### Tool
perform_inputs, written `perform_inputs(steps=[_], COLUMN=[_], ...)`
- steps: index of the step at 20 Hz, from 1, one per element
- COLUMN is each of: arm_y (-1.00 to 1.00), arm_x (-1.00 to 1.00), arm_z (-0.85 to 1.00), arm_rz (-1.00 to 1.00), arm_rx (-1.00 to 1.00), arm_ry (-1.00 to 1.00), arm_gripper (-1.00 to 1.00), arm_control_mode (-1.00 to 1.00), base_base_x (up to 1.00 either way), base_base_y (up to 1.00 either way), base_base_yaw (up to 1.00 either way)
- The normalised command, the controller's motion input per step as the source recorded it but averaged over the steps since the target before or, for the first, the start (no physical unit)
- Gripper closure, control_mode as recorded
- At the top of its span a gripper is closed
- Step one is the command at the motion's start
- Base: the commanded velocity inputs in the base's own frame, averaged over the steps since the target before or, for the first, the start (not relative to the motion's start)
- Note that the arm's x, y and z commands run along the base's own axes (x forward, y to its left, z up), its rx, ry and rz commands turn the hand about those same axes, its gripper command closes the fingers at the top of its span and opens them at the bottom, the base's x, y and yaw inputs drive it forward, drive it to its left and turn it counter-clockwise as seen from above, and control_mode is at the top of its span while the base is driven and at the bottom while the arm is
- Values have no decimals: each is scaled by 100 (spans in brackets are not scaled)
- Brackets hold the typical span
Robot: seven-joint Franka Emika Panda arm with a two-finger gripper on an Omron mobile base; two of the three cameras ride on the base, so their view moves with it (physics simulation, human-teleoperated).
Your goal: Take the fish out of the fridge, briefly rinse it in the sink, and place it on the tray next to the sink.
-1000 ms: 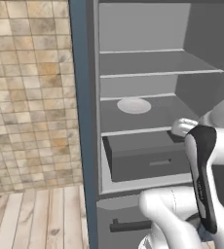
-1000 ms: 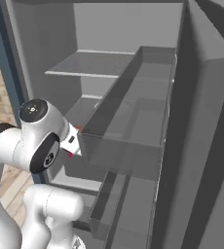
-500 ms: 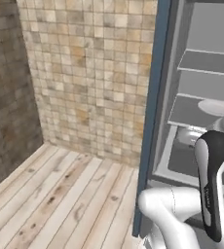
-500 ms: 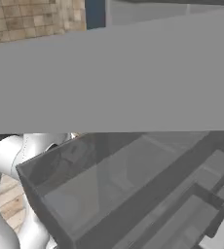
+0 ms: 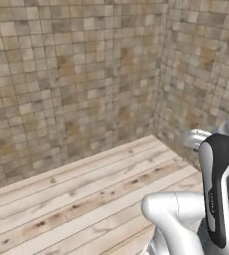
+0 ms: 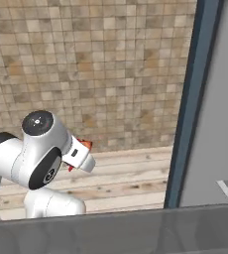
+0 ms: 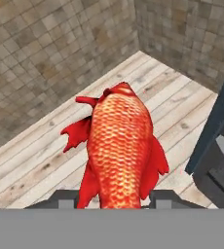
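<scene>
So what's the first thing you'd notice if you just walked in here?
The bright red-orange fish, held between the robot's fingers and sticking out over the wooden floor. Behind it, brown tiled walls meet in a corner, and the fridge's blue-grey door edge stands tall at the right.

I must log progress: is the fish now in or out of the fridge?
Out. The fish sits in the gripper over wooden floor, with the fridge off to one side.

Hand view: wood floor [image 7: 46, 151] open from 9 to 12 o'clock; tiled walls [image 7: 50, 53] close the far corner. Fridge door edge [image 7: 216, 121] blocks 3 o'clock.
</scene>
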Motion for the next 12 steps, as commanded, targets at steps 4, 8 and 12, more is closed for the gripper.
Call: perform_inputs(steps=[4, 8, 12], arm_y=[0, 0, 0], arm_x=[0, 0, 0], arm_z=[0, 0, 0], arm_rz=[0, 0, 0], arm_rx=[0, 0, 0], arm_ry=[0, 0, 0], arm_gripper=[100, 100, 100], arm_control_mode=[100, 100, 100], base_base_x=[0, 0, 0], base_base_y=[2, 1, 0], base_base_yaw=[100, 100, 99])
